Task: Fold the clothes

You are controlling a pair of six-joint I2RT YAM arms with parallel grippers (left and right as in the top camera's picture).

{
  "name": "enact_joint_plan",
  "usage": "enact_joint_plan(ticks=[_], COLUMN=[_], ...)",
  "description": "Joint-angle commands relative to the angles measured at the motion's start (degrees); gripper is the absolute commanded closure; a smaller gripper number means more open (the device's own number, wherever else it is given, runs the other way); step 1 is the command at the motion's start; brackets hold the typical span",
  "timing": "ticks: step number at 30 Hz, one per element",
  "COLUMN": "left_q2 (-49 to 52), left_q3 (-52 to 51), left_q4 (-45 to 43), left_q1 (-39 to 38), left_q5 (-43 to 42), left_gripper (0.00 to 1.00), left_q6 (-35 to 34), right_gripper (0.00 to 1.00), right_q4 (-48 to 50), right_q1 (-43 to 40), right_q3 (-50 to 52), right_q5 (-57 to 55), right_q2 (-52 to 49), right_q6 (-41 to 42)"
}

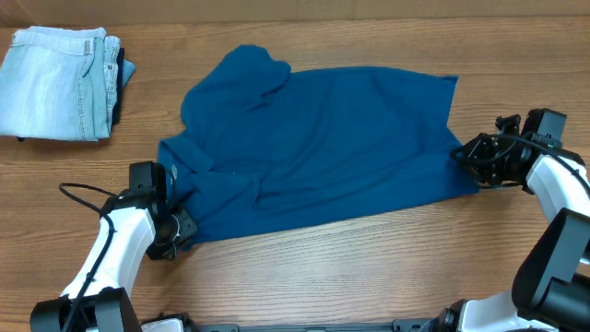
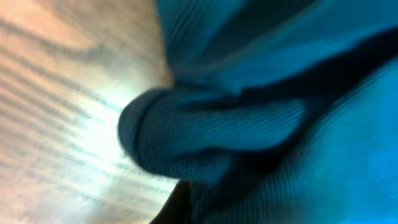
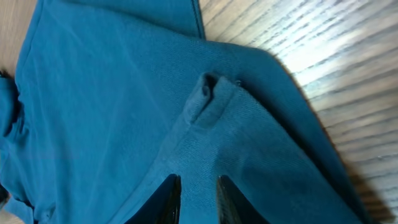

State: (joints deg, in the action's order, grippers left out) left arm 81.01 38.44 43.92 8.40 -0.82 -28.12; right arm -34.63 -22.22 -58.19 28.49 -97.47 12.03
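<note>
The clothes, a deep teal-blue polo shirt (image 1: 323, 138), lie spread across the middle of the table, with the collar end towards the left. My left gripper (image 1: 180, 226) is at the shirt's near-left corner and is shut on a bunched fold of it. In the left wrist view that fold (image 2: 199, 143) fills the middle and right of the frame, blurred, and the jaws are mostly hidden. My right gripper (image 1: 464, 157) is at the shirt's right edge. Its fingers (image 3: 171, 196) stand narrowly apart, with nothing pinched between them, just below a small folded hem (image 3: 208, 93).
A folded pair of pale blue jeans (image 1: 60, 83) lies at the far left corner. The bare wooden table (image 1: 369, 267) shows in front of the shirt and to its right. A black cable (image 1: 83, 192) loops beside the left arm.
</note>
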Motion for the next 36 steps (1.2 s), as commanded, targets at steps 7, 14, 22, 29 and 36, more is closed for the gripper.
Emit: enact_joint_plan(ticks=[7, 14, 22, 29, 36], left_q2=[0.2, 0.2, 0.2, 0.2, 0.2], left_q3=[1.2, 1.2, 1.2, 1.2, 1.2], left_q4=[-1.7, -0.6, 1.2, 1.8, 1.7], left_q1=[0.7, 0.7, 0.7, 0.7, 0.7], left_q5=[-3.5, -3.2, 0.1, 1.0, 1.1], left_gripper=[0.92, 0.90, 0.89, 0.89, 0.88], left_q6=[1.4, 1.4, 1.3, 1.3, 1.3], right_gripper=[0.77, 0.74, 0.76, 0.77, 0.70], right_q4=[2.8, 3.8, 1.2, -6.2, -7.4], right_q1=[1.1, 1.1, -1.6, -5.6, -5.2], right_q3=[2.8, 4.4, 6.7, 6.7, 6.7], right_q5=[-6.6, -8.0, -17.0, -25.2, -27.8], right_q2=[-3.4, -5.3, -5.1, -3.1, -1.8], right_q6=[4.5, 4.5, 10.7, 14.8, 17.1])
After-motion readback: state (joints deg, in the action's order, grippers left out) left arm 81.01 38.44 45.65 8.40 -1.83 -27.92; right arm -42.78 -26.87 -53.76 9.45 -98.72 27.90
